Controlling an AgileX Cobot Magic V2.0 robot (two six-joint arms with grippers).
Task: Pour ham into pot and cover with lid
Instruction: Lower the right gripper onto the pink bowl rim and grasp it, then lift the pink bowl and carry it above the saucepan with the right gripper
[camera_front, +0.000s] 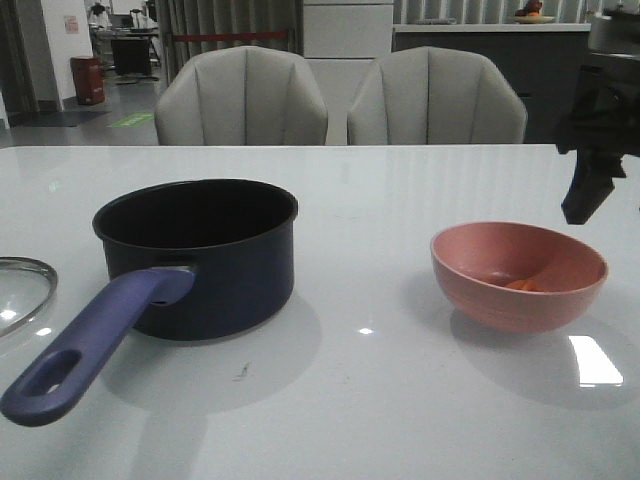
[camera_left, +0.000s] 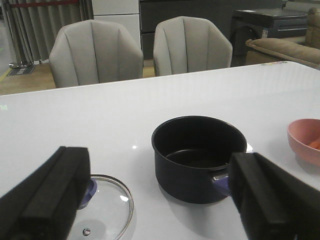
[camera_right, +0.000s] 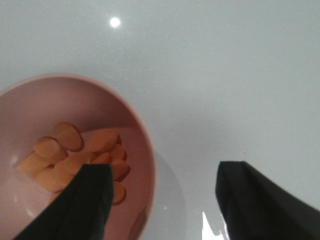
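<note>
The white table (camera_front: 400, 400) fills the front view, its far edge running below two grey chairs (camera_front: 240, 100). Bare surface lies between pot and bowl, along the near edge, and across the far half up to that edge.

The pot (camera_front: 205, 255), dark navy and upright, stands left of the middle, with its long purple-blue handle (camera_front: 95, 345) reaching toward the near left corner; the left wrist view shows its inside bare. The pink bowl (camera_front: 518, 275) sits well apart from it toward the right edge, and open room separates it from the near edge.

The lid (camera_left: 102, 207) lies flat at the left edge just beside the pot's handle, cut off by the frame in the front view; its knob is mostly hidden behind a finger in the left wrist view.

The right gripper (camera_right: 160, 200) hangs above the bowl's right rim, fingers spread wide and holding nothing, one finger over the bowl and the other over bare table. In the front view only part of it shows at the right border. The left gripper (camera_left: 160, 200) hovers over the near left area, fingers parted and empty.

The ham (camera_right: 75, 160), small orange chunks, rests in the bowl's bottom, partly covered by a finger; from the front only a sliver shows over the rim.
</note>
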